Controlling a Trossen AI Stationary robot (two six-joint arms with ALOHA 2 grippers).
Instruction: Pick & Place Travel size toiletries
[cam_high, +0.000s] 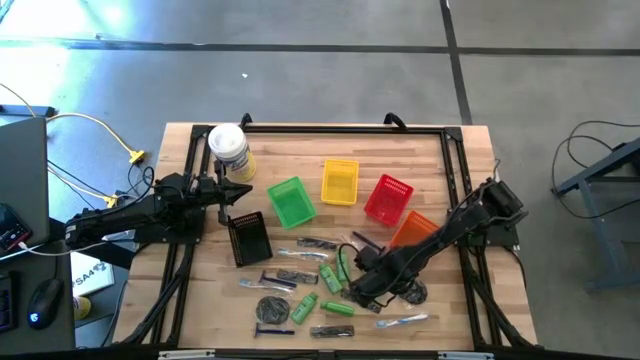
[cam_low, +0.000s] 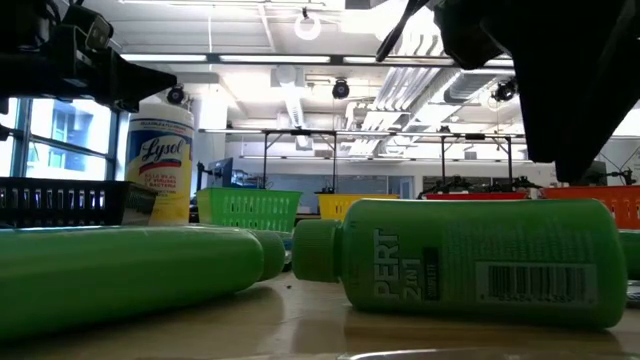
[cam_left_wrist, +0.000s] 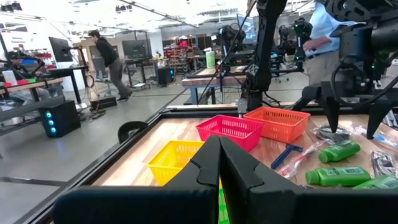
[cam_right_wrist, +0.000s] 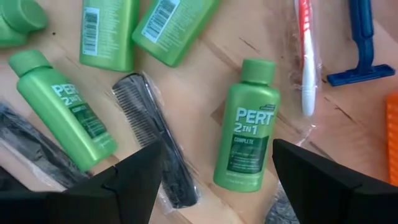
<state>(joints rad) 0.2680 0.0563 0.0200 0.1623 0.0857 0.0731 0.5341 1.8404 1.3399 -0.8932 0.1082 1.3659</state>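
Currently the table (cam_high: 455, 150) carries toiletries scattered around its six o'clock edge. Right gripper (cam_right_wrist: 214, 171) hovers there, jaws spread wide astride a green Pert bottle (cam_right_wrist: 244, 127); next comes descending and clamping. Left gripper (cam_high: 240, 192), clenched empty, waits at nine o'clock.

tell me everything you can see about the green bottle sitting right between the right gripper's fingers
The green Pert bottle is a small bright green plastic bottle with a round green screw cap, shut. Its label reads "PERT 2 in 1 complete" in white over a darker green panel. It lies flat on the wooden table, label up. The open right gripper hovers over its base end without gripping it. A clear-wrapped black comb lies beside it, a wrapped toothbrush on its other side.
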